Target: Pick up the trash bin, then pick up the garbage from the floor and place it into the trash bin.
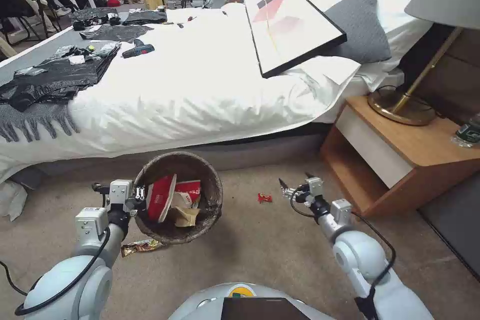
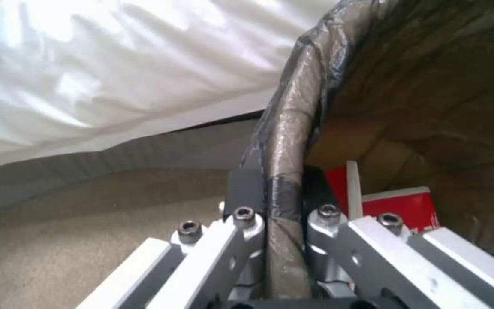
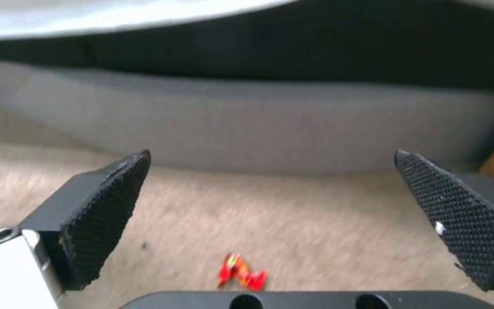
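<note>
Head view: our left gripper [image 1: 141, 195] is clamped on the trash bin [image 1: 178, 196] rim, while a small red wrapper [image 1: 264, 198] lies on the carpet [image 1: 260, 245] just left of our right gripper [image 1: 285, 188], the nearer arm.

Left wrist view: both fingers [image 2: 246, 189] pinch the bagged rim.

Right wrist view: our pads [image 3: 107, 214] stand wide apart, the wrapper [image 3: 240, 274] low between them, its long axis seemingly running across the gap.

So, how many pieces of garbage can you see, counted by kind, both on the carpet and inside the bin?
Red wrapper on the carpet: 1
Foil wrapper on the carpet: 1
Red-and-white packets in the trash bin: 2
Brown paper bag in the trash bin: 1
Total: 5
</note>
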{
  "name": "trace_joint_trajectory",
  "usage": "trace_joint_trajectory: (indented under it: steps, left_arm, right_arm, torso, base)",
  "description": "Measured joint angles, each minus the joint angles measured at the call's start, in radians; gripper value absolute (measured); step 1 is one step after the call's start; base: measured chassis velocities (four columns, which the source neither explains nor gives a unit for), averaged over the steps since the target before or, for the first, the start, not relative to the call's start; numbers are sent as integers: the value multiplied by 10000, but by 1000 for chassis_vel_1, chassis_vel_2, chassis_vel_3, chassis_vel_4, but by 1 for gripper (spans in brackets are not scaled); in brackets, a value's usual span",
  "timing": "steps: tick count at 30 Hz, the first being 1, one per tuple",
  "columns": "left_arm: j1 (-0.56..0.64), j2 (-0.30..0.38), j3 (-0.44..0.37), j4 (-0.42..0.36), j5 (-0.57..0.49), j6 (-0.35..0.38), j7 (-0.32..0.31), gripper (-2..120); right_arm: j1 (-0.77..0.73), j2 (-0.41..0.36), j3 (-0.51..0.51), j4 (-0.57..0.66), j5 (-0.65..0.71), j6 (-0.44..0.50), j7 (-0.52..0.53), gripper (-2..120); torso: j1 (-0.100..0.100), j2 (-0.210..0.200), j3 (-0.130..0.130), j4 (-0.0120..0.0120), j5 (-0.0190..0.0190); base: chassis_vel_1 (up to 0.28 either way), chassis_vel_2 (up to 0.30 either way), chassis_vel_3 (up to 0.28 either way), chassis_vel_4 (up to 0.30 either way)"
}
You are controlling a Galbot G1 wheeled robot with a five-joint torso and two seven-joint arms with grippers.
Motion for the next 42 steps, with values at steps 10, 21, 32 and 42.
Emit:
trace_joint_trajectory:
  steps: [10, 21, 32, 42]
  left_arm:
    - [-29, -24, 13, 0, -46, 71, -117, 3]
    - [43, -126, -6, 0, -48, 122, -172, 3]
    - [70, -206, 12, 0, -21, 139, -177, 3]
    - [7, -191, 23, 0, -20, 140, -175, 3]
  right_arm:
    - [1517, -287, -1238, -2155, 477, -328, -143, 100]
    - [2982, -135, -2332, -4530, 517, -254, -282, 100]
    - [4017, 463, -2887, -6231, 209, -58, -323, 100]
    - [4705, 1059, -3213, -7632, -99, 69, -336, 100]
  torso:
    - [0, 0, 0, -1, 0]
    - [0, 0, 0, -1, -1]
    - [0, 0, 0, -1, -2]
    - [0, 0, 0, -2, -3]
  base:
    - [0, 0, 0, 0]
    - [0, 0, 0, 0]
    - [0, 0, 0, 0]
    - [0, 0, 0, 0]
